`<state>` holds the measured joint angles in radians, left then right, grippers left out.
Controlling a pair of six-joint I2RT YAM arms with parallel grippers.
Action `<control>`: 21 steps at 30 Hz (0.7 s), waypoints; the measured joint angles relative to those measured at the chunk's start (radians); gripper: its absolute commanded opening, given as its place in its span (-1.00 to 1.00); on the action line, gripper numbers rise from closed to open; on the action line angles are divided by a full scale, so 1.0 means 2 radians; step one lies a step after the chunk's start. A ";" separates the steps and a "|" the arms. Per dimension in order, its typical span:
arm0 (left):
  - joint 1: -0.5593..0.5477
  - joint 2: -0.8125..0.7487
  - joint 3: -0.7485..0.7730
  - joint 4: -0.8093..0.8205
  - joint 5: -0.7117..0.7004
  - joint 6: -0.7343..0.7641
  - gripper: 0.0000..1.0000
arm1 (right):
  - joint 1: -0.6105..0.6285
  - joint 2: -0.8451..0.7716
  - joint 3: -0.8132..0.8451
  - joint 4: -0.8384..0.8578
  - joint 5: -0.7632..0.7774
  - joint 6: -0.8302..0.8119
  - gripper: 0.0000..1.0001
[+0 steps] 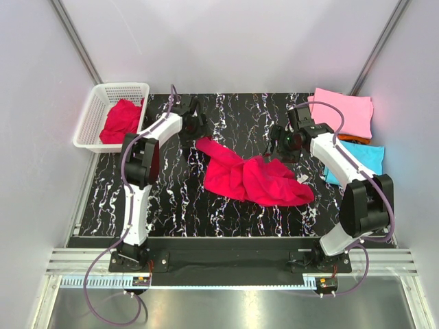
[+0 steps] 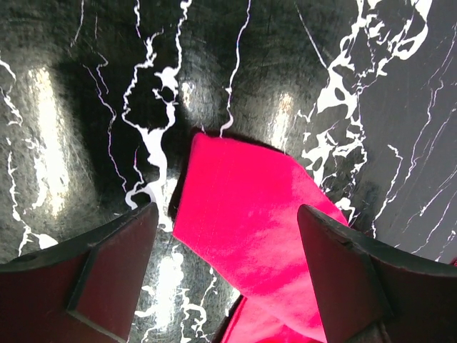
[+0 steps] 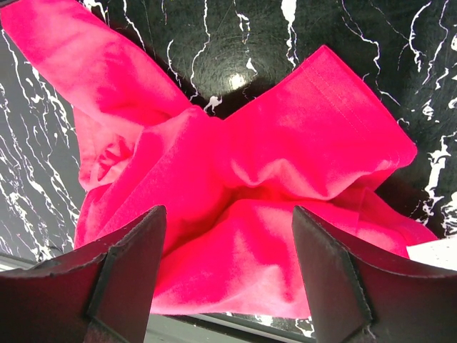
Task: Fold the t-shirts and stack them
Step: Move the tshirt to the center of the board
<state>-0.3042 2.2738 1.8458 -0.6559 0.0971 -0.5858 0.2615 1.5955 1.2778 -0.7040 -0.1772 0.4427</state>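
Crimson t-shirt [image 1: 255,179] lies crumpled on the counter [image 1: 171,205], and we judge it soft and limp, best pinched at its far corners, both arms' jaws standing apart, empty.

Crimson t-shirt [image 1: 254,178], black white-veined tabletop [image 1: 171,199], white mesh basket [image 1: 86,127], pink shirt [image 1: 346,113], turquoise shirt [image 1: 367,157]

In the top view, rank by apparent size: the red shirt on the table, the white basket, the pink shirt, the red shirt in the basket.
Largest to smallest:
1. red shirt on the table
2. white basket
3. pink shirt, well behind the basket
4. red shirt in the basket
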 measured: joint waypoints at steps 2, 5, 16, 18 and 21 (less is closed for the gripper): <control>0.001 0.001 0.002 0.000 0.000 0.000 0.71 | 0.000 -0.004 -0.003 0.000 0.000 0.000 0.55; 0.002 0.005 0.008 0.000 0.000 0.000 0.67 | 0.000 -0.009 -0.007 0.000 0.000 0.002 0.55; 0.006 0.030 0.040 0.002 0.010 -0.007 0.19 | 0.000 -0.009 -0.011 -0.001 0.000 0.004 0.54; 0.006 0.033 0.043 0.002 0.014 -0.007 0.14 | 0.000 -0.009 -0.011 -0.001 0.000 0.004 0.54; 0.006 0.035 0.046 0.003 0.019 -0.006 0.02 | 0.000 -0.009 -0.011 -0.001 0.001 0.005 0.55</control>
<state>-0.2924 2.3444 1.9369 -0.6498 0.1345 -0.5987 0.2619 1.5768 1.2552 -0.7059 -0.1761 0.4534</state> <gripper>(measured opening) 0.541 0.775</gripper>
